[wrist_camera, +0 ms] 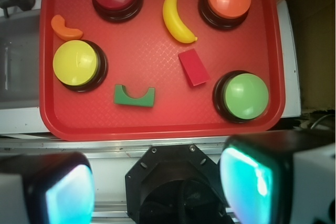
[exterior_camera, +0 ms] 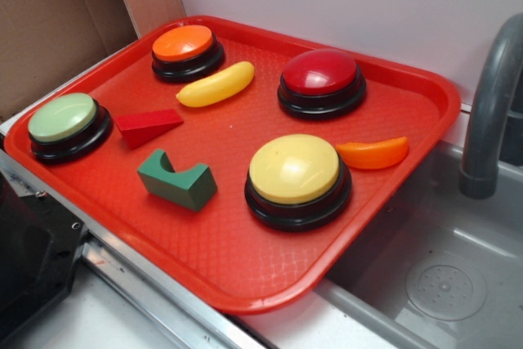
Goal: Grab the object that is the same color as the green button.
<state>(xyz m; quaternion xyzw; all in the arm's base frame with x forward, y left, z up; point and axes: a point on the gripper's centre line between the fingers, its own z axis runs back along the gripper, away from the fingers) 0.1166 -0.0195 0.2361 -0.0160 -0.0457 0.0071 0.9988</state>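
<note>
Looking down from the wrist, we see our gripper (wrist_camera: 152, 182) spread wide with nothing between its fingers (wrist_camera: 252, 179), hanging just off the near rim of the red tray (wrist_camera: 157, 127). Taking the green button (exterior_camera: 63, 118) as our landmark, the dark green notched block (exterior_camera: 177, 179) lies on the tray a little to its right and nearer the front edge — apart from it, notch toward the far rim. The red wedge (exterior_camera: 147, 126) sits just beside the button, between it and the banana (exterior_camera: 216, 85). The yellow button (exterior_camera: 294, 171) stands beyond the block.
</note>
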